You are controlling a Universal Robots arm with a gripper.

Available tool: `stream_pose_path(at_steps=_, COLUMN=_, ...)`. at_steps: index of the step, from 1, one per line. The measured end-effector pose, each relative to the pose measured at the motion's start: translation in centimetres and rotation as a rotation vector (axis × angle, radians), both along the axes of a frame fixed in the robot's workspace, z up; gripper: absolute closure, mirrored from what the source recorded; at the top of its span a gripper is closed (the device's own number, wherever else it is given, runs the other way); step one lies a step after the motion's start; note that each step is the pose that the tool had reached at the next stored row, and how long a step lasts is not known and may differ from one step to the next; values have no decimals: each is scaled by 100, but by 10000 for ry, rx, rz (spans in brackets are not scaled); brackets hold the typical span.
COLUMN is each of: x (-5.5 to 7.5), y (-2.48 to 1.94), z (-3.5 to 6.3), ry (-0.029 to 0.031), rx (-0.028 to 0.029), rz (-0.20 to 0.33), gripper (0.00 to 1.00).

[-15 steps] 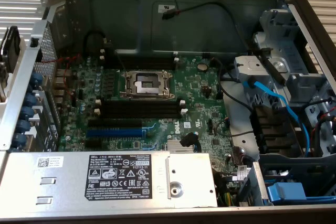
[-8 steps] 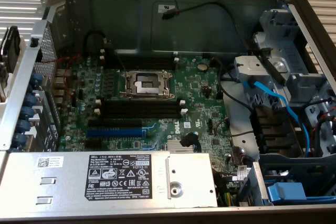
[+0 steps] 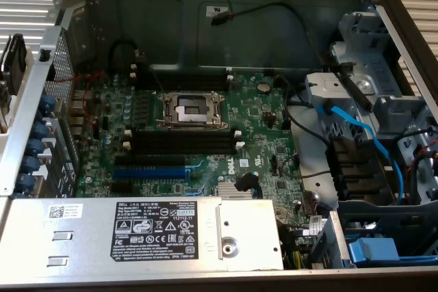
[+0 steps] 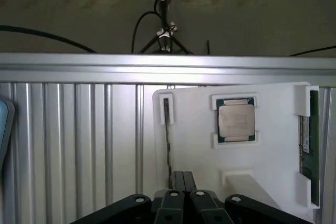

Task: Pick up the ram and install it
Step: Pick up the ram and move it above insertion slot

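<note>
0 steps done; ram lies in white tray, apart from gripper; pincer looks closed, gripping nothing; black slots on motherboard empty.

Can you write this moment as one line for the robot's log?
gripper: shut, holding nothing | dark-green flat ram stick: lying in white plastic tray | long black motherboard slots: empty

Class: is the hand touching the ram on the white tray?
Apart. The wrist view shows bare tray between the hand and the ram, which lies at the tray's edge.
</note>
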State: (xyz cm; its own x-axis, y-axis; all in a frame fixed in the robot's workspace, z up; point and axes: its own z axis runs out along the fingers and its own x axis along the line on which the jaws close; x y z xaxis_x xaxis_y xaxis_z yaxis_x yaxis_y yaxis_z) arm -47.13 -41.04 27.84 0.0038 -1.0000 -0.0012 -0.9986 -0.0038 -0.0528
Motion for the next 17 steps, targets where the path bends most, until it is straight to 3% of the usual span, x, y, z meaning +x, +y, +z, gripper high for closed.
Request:
stream_pose_path(at_steps=4, x=69, y=-14, z=-62, ry=-2, rx=2, rz=121, gripper=90)
stream_pose_path(at_steps=10, x=73, y=-64, z=-135, ry=3, rx=0, rz=258, gripper=90)
stream_pose_path(at_steps=17, x=73, y=-66, z=-243, ry=37, rx=0, rz=364, gripper=90)
